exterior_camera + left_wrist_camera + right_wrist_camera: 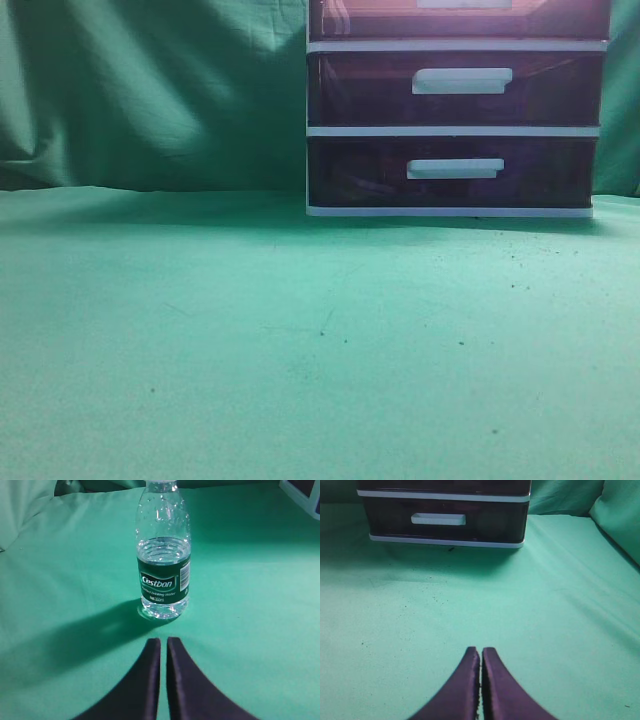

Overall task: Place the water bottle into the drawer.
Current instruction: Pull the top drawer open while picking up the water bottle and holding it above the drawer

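A clear water bottle [163, 555] with a dark green label stands upright on the green cloth, seen only in the left wrist view. My left gripper [163, 641] is shut and empty, a short way in front of the bottle's base. The drawer [380, 20] is the top one of the white-framed cabinet. Its purple-red front and white handle [463, 3] are cut off by the top edge of the exterior view. My right gripper [481, 650] is shut and empty over the cloth, well in front of the cabinet. Neither gripper shows in the exterior view.
Two lower purple drawers [455, 88] [450, 172] sit shut under the top one; the lowest also shows in the right wrist view [440, 519]. A cabinet corner [305, 492] shows to the bottle's far right. Green cloth covers the table [300, 340] and hangs behind.
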Robot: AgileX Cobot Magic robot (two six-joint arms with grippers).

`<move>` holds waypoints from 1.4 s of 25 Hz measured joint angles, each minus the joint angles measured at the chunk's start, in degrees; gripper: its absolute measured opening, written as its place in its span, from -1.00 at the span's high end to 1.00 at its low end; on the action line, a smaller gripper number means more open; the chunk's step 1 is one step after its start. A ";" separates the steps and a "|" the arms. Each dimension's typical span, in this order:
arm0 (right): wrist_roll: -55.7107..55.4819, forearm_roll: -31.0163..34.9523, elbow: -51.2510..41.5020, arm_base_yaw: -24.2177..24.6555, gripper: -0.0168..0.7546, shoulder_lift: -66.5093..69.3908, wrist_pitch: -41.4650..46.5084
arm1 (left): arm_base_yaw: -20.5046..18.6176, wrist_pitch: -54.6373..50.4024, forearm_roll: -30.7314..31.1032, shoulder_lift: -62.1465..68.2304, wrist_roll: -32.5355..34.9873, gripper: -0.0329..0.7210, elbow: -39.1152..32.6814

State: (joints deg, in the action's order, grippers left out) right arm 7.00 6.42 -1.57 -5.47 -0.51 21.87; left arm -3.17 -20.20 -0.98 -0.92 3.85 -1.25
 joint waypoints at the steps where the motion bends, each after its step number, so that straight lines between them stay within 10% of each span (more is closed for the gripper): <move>1: 0.00 0.00 0.00 0.00 0.96 0.00 0.00 | 0.00 0.00 0.00 0.00 0.00 0.91 0.00; 27: 0.00 0.00 0.00 0.00 0.96 0.00 0.00 | 0.00 1.45 -0.29 0.00 -0.01 0.91 0.00; 35: 0.00 0.00 0.00 0.00 0.96 0.00 0.00 | 0.00 22.19 -13.80 0.00 -1.03 0.91 0.00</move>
State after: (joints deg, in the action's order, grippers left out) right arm 7.00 6.42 -1.57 -5.47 -0.51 21.87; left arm -3.17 1.99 -14.79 -0.92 2.83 -1.25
